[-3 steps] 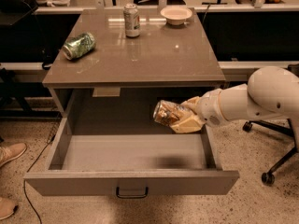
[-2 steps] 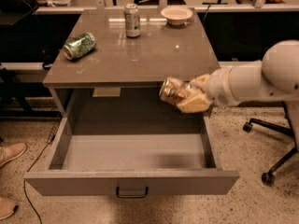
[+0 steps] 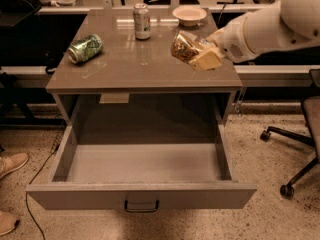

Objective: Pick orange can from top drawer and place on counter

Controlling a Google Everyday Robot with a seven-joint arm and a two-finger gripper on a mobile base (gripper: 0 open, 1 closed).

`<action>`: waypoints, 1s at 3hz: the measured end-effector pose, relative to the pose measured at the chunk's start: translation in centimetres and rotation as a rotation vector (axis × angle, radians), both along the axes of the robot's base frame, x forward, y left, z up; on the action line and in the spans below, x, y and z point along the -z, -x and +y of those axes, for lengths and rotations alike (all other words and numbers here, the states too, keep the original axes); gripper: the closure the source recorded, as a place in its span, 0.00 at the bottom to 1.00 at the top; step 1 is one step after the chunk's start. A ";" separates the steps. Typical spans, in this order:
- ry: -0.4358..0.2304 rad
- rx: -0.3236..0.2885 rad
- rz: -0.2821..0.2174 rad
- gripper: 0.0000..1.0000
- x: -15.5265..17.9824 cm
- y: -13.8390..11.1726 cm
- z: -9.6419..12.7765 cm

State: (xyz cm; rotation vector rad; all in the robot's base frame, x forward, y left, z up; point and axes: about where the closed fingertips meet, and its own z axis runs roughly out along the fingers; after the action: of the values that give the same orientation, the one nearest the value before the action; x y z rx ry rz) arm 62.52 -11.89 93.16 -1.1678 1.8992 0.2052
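Gripper (image 3: 200, 56) at the end of the white robot arm (image 3: 270, 21), reaching in from the right, cream fingers clamped on the small dented orange-gold and brown drink can (image 3: 184, 46)

Orange can is tilted, silver end facing up-left, held over the right part of the glossy grey-brown rectangular counter (image 3: 145, 66). It isn't touching the surface

Wide shallow grey-brown top drawer (image 3: 90, 196) is pulled out toward the camera, its flat grey floor in view, small dark metal handle (image 3: 141, 206) at the centre of its front. The can is well apart from the drawer, above and behind it

On the counter: green can (image 3: 85, 48) lying on its side near the left edge, upright silver-white can (image 3: 142, 21) at the back centre, shallow pale bowl (image 3: 189, 14) at the back right, just behind the held can

On the speckled floor: dark wheeled office chair base (image 3: 300, 149) to the right, tan shoe (image 3: 12, 163) at the left edge
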 end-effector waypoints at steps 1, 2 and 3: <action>-0.004 0.035 0.018 1.00 -1.5 -3.8 0.8; -0.011 0.046 0.048 1.00 -1.5 -6.6 2.0; -0.010 0.052 0.093 0.82 -0.6 -8.7 3.1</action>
State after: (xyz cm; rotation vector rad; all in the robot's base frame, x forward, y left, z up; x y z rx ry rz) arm 71.22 -8.76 93.77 -1.1175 2.0048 0.2439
